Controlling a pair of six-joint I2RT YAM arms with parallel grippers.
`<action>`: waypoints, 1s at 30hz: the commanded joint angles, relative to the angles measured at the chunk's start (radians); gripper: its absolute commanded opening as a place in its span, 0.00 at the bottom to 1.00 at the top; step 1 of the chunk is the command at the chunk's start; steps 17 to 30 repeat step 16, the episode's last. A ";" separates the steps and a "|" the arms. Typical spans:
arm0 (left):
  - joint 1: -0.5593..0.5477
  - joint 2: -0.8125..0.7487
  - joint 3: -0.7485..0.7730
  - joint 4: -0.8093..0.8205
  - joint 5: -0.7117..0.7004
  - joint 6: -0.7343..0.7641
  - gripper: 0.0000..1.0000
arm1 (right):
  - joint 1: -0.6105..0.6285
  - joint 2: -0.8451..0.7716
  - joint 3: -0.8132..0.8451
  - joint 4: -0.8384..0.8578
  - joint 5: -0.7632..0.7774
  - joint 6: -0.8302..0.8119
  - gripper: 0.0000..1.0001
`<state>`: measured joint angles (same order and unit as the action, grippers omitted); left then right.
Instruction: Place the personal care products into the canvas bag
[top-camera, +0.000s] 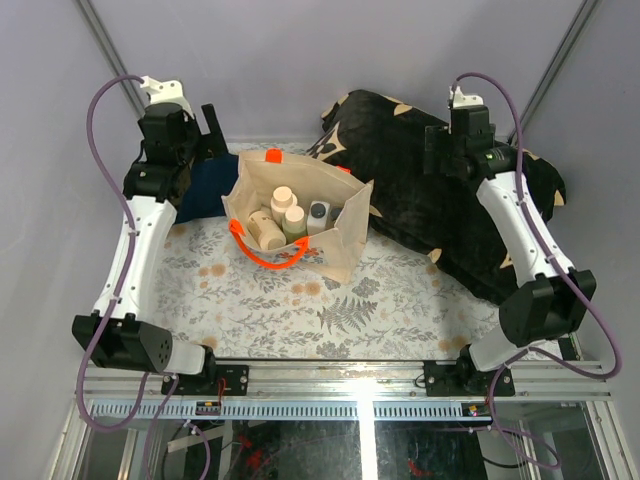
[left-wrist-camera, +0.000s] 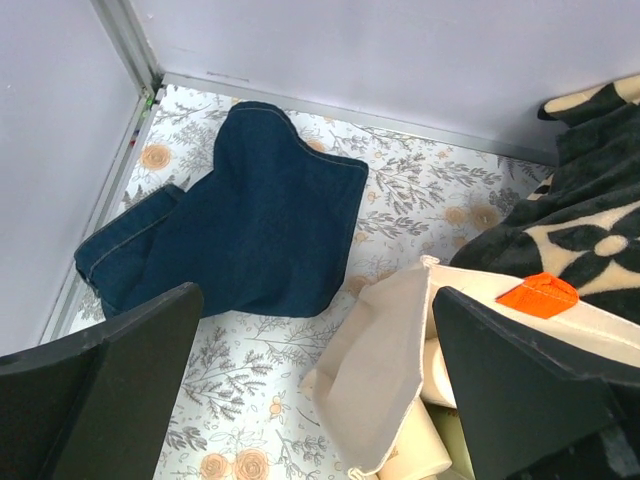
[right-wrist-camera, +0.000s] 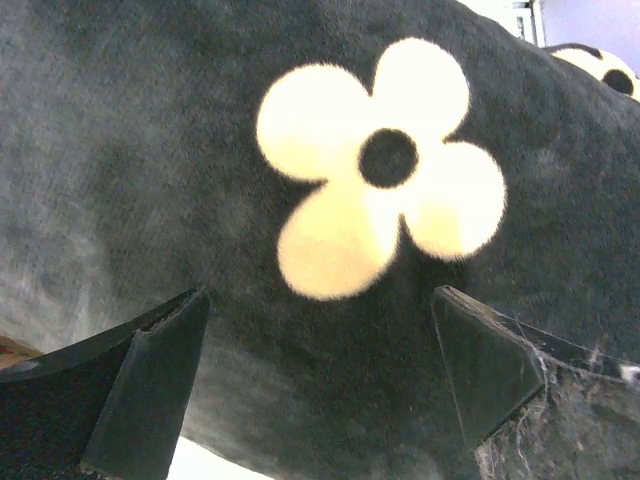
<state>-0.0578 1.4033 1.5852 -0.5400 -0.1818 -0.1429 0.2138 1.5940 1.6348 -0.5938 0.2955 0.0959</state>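
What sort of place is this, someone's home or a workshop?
Probably a robotics lab test cell, not a home: two white-and-black robot arms bolted to a metal rail frame, plain grey partition walls around them, and a beige canvas bag with orange handles.

Bottles half buried, cloth and cushion cut short

From above, the walls of the canvas bag (top-camera: 345, 245) cover the bodies of the bottles (top-camera: 283, 200), so only caps and shoulders show and their number cannot be told for sure. The left arm (top-camera: 160, 160) covers part of the blue cloth (top-camera: 205, 190). In the left wrist view the bag runs off the lower edge and the black cushion (left-wrist-camera: 590, 215) off the right. The right wrist view is nearly all cushion, its outline mostly beyond the edges.
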 joint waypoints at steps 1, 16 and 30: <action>0.004 -0.048 -0.033 0.003 -0.082 -0.049 1.00 | 0.001 -0.091 -0.035 0.021 -0.009 0.017 0.99; -0.004 -0.171 -0.183 0.109 -0.174 -0.094 1.00 | -0.012 -0.163 -0.103 0.010 0.017 0.038 0.99; -0.004 -0.171 -0.183 0.109 -0.174 -0.094 1.00 | -0.012 -0.163 -0.103 0.010 0.017 0.038 0.99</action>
